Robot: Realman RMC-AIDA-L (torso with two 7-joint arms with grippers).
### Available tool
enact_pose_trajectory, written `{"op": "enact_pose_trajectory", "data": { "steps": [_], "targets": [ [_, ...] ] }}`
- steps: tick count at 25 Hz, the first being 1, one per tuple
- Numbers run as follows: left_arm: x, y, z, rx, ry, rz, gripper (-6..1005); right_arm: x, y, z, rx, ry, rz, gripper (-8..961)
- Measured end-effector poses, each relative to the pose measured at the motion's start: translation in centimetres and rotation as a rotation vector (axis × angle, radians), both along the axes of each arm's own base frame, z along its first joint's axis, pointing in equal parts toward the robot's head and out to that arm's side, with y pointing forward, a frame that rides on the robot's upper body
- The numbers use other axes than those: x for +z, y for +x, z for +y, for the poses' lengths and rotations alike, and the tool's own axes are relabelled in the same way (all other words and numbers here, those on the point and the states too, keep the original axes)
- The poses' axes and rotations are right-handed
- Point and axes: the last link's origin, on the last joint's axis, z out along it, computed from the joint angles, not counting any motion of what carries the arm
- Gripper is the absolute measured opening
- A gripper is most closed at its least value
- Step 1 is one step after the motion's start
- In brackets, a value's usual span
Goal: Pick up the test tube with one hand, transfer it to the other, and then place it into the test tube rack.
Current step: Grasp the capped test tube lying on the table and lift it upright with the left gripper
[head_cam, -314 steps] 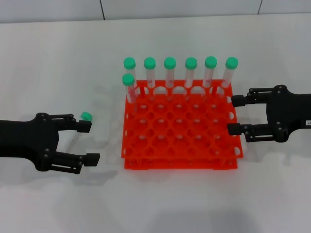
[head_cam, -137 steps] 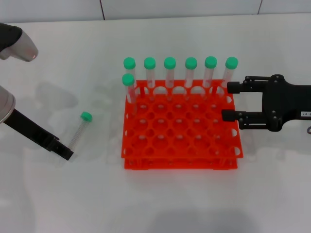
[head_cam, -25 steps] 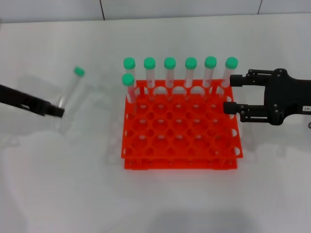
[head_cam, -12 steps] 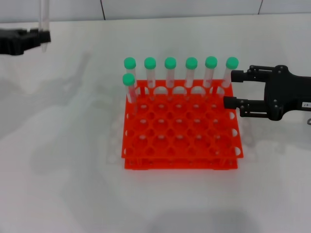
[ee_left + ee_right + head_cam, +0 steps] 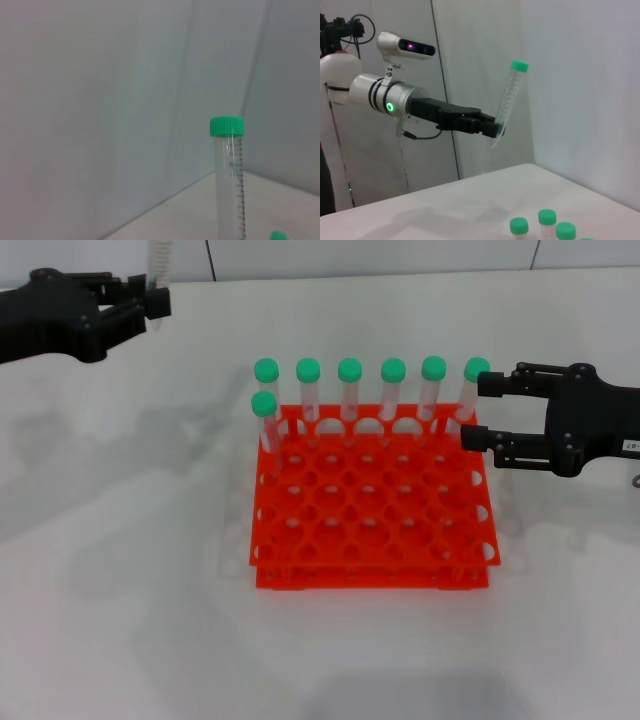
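my left hand [image 5: 150, 302] grips the test tube [image 5: 506, 102] by its lower end, cap up, high above the counter [image 5: 120, 570]; my right hand [image 5: 478, 410] waits open beside the test tube rack [image 5: 370, 502]

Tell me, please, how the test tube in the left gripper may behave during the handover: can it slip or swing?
The test tube is probably stiff and light. The left gripper pinches only its lower end, so it may pivot. Its smooth clear wall looks slippery; the green cap adds weight on top.
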Motion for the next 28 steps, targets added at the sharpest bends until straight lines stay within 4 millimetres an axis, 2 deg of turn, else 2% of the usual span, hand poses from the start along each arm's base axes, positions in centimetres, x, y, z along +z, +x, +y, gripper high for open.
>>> {"op": "enact_pose_trajectory", "data": {
  "steps": [6,12,28],
  "targets": [
    [-1.3,0.0,-0.8,-0.100,0.007,-0.068,196,0.1,-0.1,-0.1,0.005,0.001,0.002,693],
    [-3.1,0.4,-0.5,-0.099,-0.041,-0.080,196,0.2,-0.4,0.2,0.019,0.004,0.002,693],
    [-7.8,2.2,0.3,-0.147,-0.164,0.030,196,0.4,-0.7,0.2,0.028,0.013,0.012,693]
  ]
}}
